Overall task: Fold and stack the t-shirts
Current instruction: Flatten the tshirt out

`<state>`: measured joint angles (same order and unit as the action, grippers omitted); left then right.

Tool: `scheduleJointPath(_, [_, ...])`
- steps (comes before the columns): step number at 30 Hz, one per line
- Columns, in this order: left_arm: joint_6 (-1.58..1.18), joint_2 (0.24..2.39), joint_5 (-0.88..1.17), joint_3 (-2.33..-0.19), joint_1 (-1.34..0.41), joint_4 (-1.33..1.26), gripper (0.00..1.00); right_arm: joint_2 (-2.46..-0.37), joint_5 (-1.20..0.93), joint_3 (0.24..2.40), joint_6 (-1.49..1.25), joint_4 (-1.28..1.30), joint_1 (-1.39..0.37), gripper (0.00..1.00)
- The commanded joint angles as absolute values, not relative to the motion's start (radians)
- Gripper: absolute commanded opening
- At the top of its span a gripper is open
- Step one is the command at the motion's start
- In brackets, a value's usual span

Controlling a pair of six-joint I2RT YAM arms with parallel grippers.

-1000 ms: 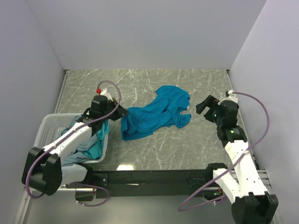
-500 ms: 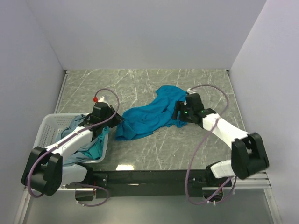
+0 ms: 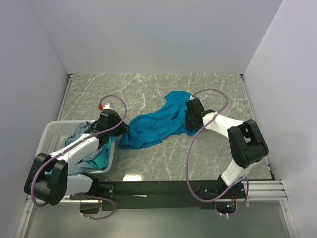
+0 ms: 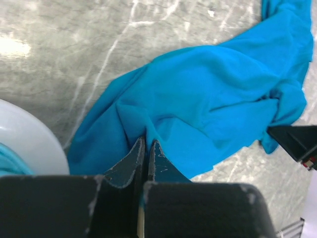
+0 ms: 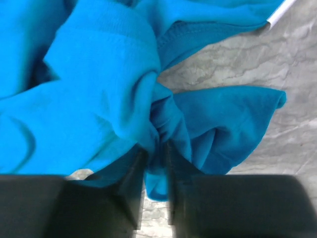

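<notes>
Teal-blue t-shirt [image 3: 156, 124] lies crumpled mid-table, running from eight o'clock toward one. Left gripper [image 4: 147, 147], jaws together on a thin ridge at its eight o'clock end, could lose that slight pinch under a pull. Right gripper [image 5: 154, 156], nipping a bunched fold at three o'clock, may drag several layers. The left arm reaches low over the basket [image 3: 49, 133]; the right forearm points toward ten o'clock.

Teal-blue t-shirt [image 5: 89, 84]: cut off by top and left edges (right wrist view). Basket t-shirts [image 3: 99, 158]: mostly hidden beneath left arm [image 3: 79, 144]; number cannot be told.
</notes>
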<state>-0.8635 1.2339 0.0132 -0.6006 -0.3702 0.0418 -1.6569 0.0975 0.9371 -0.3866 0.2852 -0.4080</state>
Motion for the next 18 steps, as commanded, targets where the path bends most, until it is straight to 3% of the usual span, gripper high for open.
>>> scheduleJointPath(1, [-0.884, 1.250, -0.043, -0.647, -0.373, 0.040, 0.01, -1.663, 0.141, 0.988, -0.380, 0.296, -0.416, 0.24])
scheduleJointPath(2, [-0.887, 1.253, -0.054, -0.653, -0.373, 0.052, 0.01, -1.651, 0.156, 0.980, -0.388, 0.295, -0.414, 0.11])
scheduleJointPath(5, [-0.894, 1.238, -0.097, -0.679, -0.373, 0.080, 0.01, -1.587, 0.217, 0.973, -0.397, 0.328, -0.416, 0.00])
scheduleJointPath(18, [-0.861, 1.054, -0.336, -0.931, -0.373, 0.137, 0.01, -1.016, 0.413, 1.025, -0.338, 0.471, -0.416, 0.00])
